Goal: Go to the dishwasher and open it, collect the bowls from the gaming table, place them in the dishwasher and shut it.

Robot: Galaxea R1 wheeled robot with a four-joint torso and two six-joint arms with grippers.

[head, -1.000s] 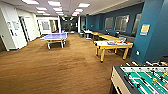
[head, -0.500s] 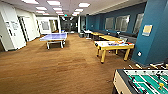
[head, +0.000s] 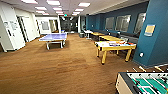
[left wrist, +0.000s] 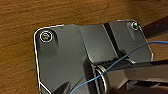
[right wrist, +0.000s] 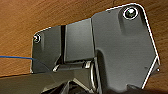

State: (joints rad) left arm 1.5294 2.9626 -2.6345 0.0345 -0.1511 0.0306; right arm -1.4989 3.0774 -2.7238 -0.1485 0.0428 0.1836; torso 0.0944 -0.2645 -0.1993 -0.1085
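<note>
Brown carpet (head: 62, 67) room, gaming table (head: 115, 46) ahead (fingers' state: cannot tell).

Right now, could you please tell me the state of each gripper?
Left gripper: cannot be told; its wrist view looks down on brown carpet.
Right gripper: cannot be told; same carpet beneath it.

**Gaming table in sight, right of centre**

From my head camera the gaming table (head: 113, 45) sits right of centre in the frame, against the blue wall side. White top, yellow frame and legs, long and narrow, standing level on the brown carpet. Colourful flat things, red, orange and blue, lie on the right half of its top; too blurred for me to tell bowls from boxes. Left half of the top looks bare white.
</note>
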